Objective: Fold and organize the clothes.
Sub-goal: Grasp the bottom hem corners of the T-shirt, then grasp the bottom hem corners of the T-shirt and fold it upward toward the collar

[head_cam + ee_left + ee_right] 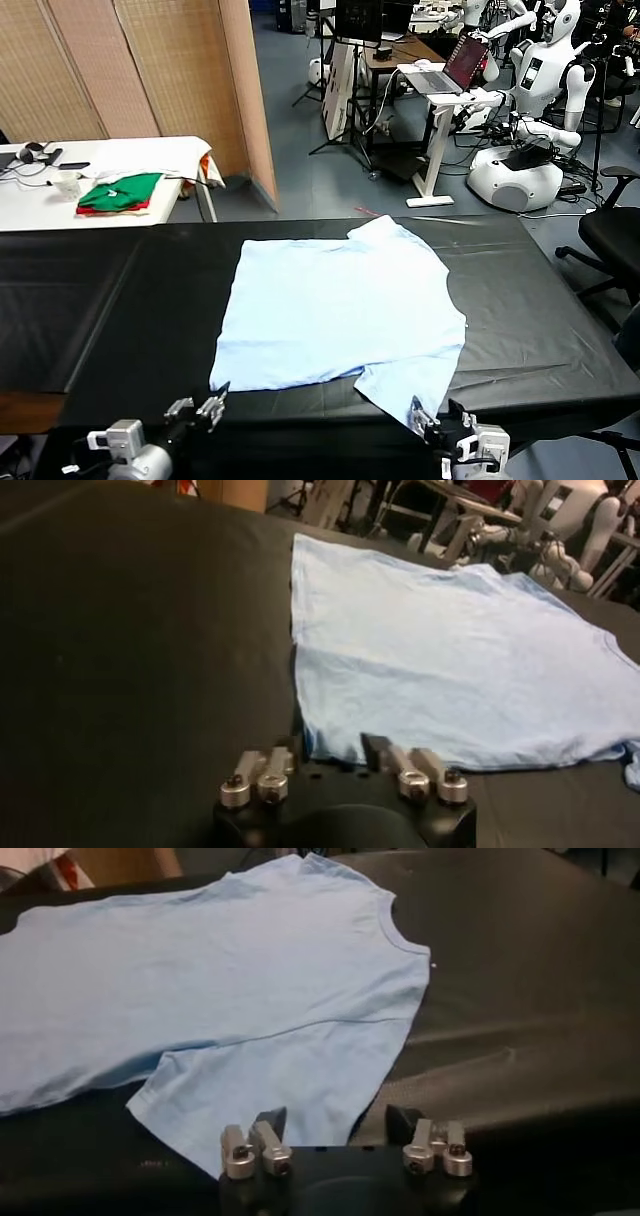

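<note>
The pale light-blue T-shirt (340,310) lies spread flat on the black table (110,300), collar toward the right end. My left gripper (208,410) sits at the table's near edge, at the shirt's near left hem corner. In the left wrist view the left gripper (335,748) has its jaws drawn in narrow, with the corner of the T-shirt (450,660) between them. My right gripper (432,420) is at the near right sleeve corner. In the right wrist view the right gripper (335,1118) stands partly open, astride the sleeve edge of the T-shirt (220,978).
A white table (100,155) at the back left carries folded green and red garments (120,192). A wooden screen (150,60) stands behind it. Other robots (530,150) and a desk stand at the back right, and an office chair (615,230) is beside the table's right end.
</note>
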`<action>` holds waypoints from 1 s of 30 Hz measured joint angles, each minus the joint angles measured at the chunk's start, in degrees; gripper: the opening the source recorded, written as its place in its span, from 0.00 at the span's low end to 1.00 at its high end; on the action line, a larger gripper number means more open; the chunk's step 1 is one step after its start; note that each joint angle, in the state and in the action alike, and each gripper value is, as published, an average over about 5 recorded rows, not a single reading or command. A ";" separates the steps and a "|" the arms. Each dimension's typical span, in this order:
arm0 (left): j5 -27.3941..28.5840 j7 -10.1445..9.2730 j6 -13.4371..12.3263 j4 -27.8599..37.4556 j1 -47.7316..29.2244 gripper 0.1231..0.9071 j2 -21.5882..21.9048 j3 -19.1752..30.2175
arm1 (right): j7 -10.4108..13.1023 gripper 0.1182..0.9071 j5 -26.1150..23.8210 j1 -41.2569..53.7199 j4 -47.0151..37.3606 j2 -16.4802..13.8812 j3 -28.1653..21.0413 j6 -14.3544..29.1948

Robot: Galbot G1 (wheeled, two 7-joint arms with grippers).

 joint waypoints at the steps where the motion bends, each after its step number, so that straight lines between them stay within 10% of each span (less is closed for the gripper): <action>1: -0.03 -0.12 -0.12 -0.04 0.10 0.04 0.00 -0.02 | -0.04 0.07 -0.04 -0.23 0.26 0.00 0.02 0.14; 19: -0.10 -3.23 -1.36 -5.98 6.07 0.03 -2.30 -4.22 | -0.47 0.03 -0.27 -5.63 5.39 -1.31 -0.55 -2.96; 30: 1.84 -2.95 -5.75 -9.74 9.17 0.03 -4.16 -5.15 | -6.00 0.03 3.28 -1.32 4.21 -3.86 2.80 4.34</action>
